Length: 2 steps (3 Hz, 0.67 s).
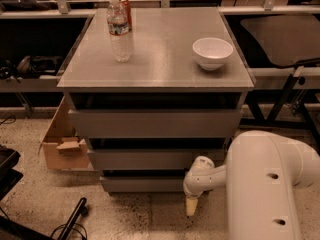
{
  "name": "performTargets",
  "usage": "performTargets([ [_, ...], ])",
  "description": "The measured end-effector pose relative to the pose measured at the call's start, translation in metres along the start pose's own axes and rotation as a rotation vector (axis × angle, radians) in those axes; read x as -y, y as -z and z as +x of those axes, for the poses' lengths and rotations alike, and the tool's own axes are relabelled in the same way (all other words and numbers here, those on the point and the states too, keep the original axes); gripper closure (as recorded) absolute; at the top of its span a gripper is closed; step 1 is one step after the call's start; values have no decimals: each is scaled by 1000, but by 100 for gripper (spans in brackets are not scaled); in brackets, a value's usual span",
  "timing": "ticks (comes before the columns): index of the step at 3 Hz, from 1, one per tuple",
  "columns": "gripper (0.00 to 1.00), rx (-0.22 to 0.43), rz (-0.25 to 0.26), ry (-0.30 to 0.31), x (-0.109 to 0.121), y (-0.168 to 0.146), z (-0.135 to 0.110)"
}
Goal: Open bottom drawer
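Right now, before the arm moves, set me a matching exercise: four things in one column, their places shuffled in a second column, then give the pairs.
Things:
1. water bottle
2. white bowl
3. cardboard box
4. tool

Places:
A. on the floor, left of the cabinet
B. low, near the right end of the bottom drawer
C. cabinet top, left side
D. cabinet top, right side

Pairs: 1-C, 2-D, 3-A, 4-B.
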<state>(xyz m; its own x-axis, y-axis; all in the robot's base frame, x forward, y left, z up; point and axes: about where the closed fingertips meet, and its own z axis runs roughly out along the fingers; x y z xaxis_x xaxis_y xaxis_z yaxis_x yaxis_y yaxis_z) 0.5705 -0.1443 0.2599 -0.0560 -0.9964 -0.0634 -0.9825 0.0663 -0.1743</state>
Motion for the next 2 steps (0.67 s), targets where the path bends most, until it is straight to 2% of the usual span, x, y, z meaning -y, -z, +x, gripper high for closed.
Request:
performTargets([
  [2,0,48,-36,-42,3,-39,6],
])
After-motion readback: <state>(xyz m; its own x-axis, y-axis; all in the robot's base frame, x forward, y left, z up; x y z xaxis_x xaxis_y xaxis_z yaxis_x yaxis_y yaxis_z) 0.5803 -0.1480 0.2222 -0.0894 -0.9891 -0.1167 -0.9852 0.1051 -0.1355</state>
